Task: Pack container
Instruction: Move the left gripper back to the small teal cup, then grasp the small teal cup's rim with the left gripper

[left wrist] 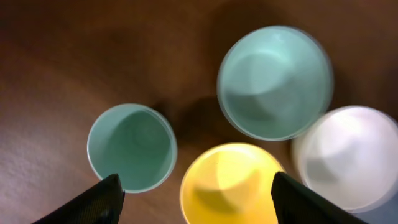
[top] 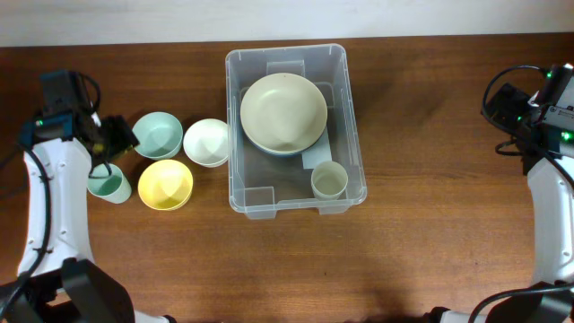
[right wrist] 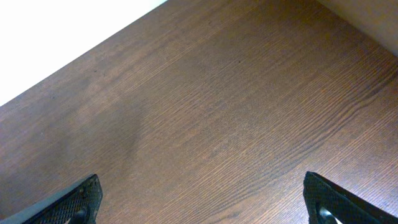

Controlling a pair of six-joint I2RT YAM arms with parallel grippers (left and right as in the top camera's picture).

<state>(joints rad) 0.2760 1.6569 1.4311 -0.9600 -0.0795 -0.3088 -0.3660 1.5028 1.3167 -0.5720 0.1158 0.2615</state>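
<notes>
The clear plastic container (top: 235, 126) stands at the table's middle. It holds a large pale green bowl (top: 283, 112) and a small pale cup (top: 329, 180). To its left stand a white bowl (top: 206, 142), a teal bowl (top: 158, 135), a yellow bowl (top: 165, 184) and a small teal cup (top: 108, 186). My left gripper (top: 115, 136) is open and empty above these; its wrist view shows the teal cup (left wrist: 131, 147), yellow bowl (left wrist: 233, 183), teal bowl (left wrist: 275, 81) and white bowl (left wrist: 348, 155) below the fingers (left wrist: 194, 199). My right gripper (right wrist: 202, 199) is open and empty at the far right.
The right arm (top: 547, 117) sits at the table's right edge over bare wood. The table's back edge meets a pale wall (top: 287, 18). The left arm's white link (top: 54, 206) runs along the left edge.
</notes>
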